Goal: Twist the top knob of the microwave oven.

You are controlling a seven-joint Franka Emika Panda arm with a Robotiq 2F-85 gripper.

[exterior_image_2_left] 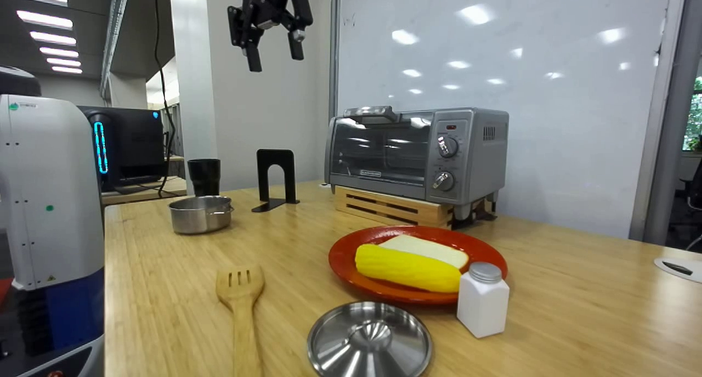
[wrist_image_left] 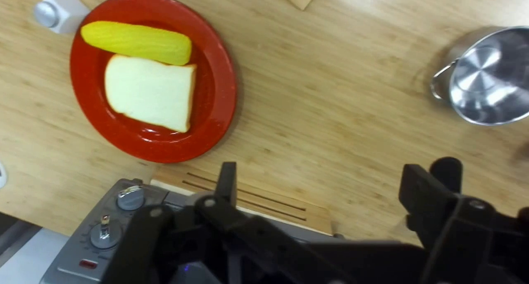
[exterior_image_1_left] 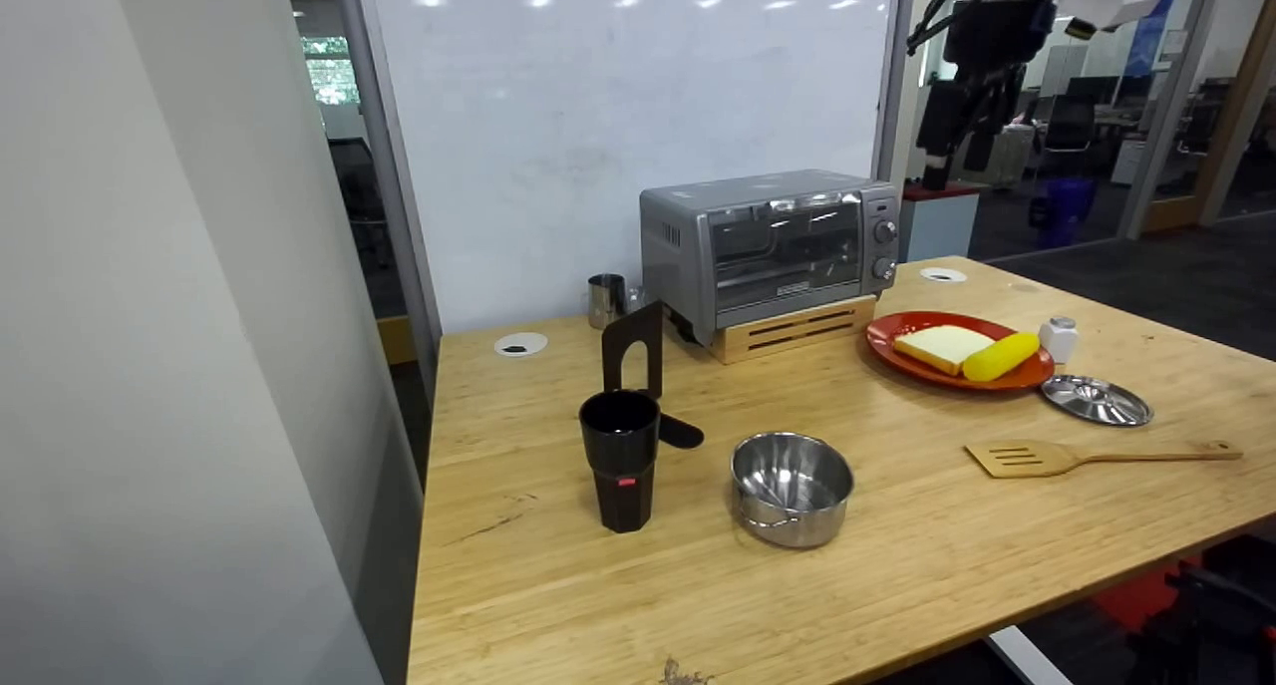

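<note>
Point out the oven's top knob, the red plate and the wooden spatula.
Top knob (exterior_image_2_left: 447,146): in an exterior view, middle of its face.
Red plate (wrist_image_left: 225,91): in the wrist view, bare rim.
Wooden spatula (exterior_image_2_left: 244,325): in an exterior view, handle near the blade.

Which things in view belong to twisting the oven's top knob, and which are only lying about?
For the job: gripper; toaster oven; top knob.

Lying about: red plate; bread; yellow food piece; white bottle; metal lid; wooden spatula; steel pot; black cup; black bookend; steel cup.
</note>
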